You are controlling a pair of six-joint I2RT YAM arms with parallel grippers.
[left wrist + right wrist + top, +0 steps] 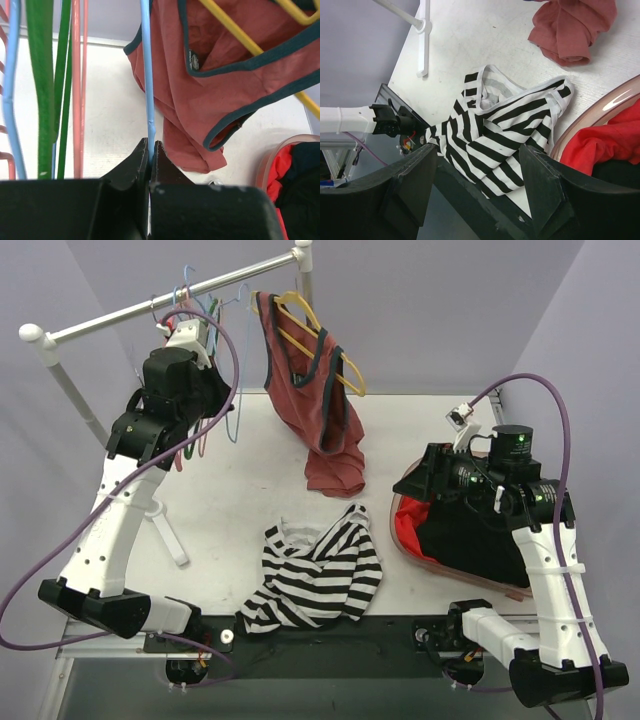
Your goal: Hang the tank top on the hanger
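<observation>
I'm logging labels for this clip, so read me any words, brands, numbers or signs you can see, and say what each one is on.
No text can be read anywhere.
The small dark tag on the rust-red tank top neckline: too blurred to read.

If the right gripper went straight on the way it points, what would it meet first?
The striped tank top, lying crumpled on the table straight ahead of the open right gripper; depth is uncertain.
</observation>
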